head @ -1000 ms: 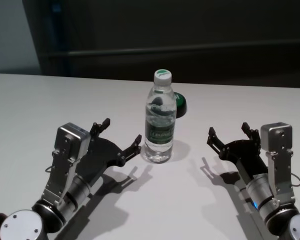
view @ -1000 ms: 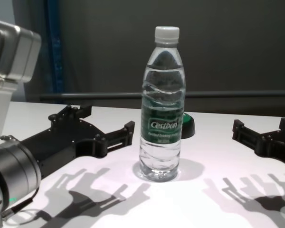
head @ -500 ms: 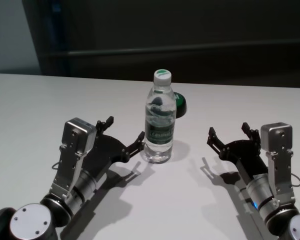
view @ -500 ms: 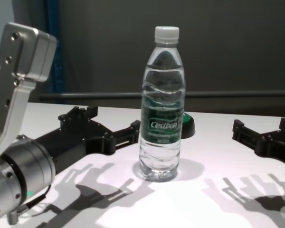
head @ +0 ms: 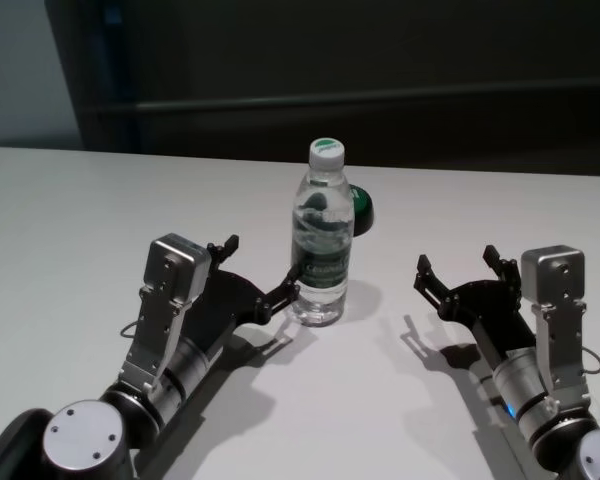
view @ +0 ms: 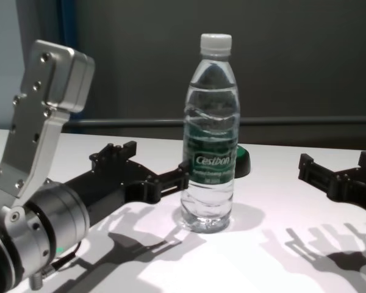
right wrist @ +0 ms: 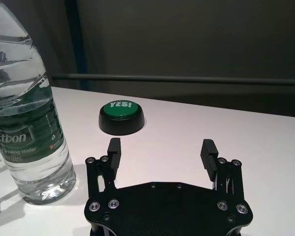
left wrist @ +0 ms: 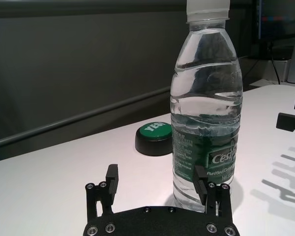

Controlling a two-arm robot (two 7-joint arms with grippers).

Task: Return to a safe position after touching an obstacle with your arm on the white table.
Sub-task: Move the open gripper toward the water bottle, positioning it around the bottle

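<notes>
White table [head: 70,220] runs broad before a dark wall. Mid-table stands the water bottle [head: 321,250], upright, capped, nearly full of clear water. Just behind it sits a dark dome button with a green "YES!" top [right wrist: 121,117]. The left gripper [head: 263,272], fingers spread, has one fingertip [view: 182,175] against the bottle's left side. The right gripper [head: 459,267], fingers spread and empty, rests well apart on the bare right side, partly cut off in the chest view
</notes>
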